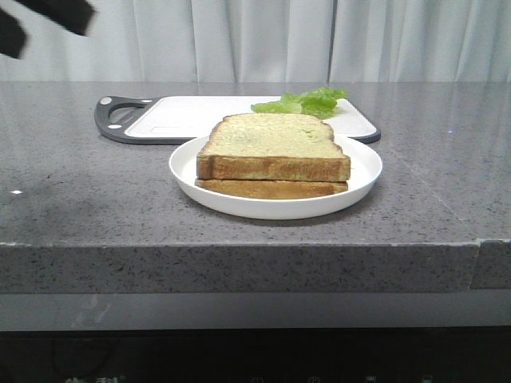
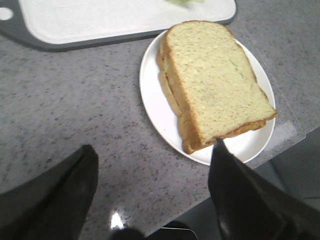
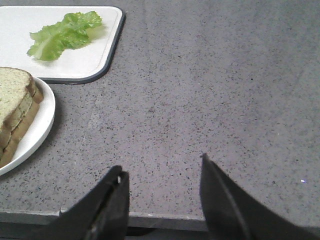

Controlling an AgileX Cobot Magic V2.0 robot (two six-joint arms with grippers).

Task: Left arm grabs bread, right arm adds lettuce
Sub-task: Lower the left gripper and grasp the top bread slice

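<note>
Both jaws spread, bread (image 2: pixel 215 85) beyond left arm (image 2: pixel 155 195), untouched

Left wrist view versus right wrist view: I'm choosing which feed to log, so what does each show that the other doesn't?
Only the left wrist view shows the whole top bread slice, most of the white plate, the cutting board's handle hole and the open left gripper. Only the right wrist view shows the whole lettuce leaf, a broad stretch of bare counter and the open right gripper. Both show the stacked bread, plate, board and grey counter.
</note>
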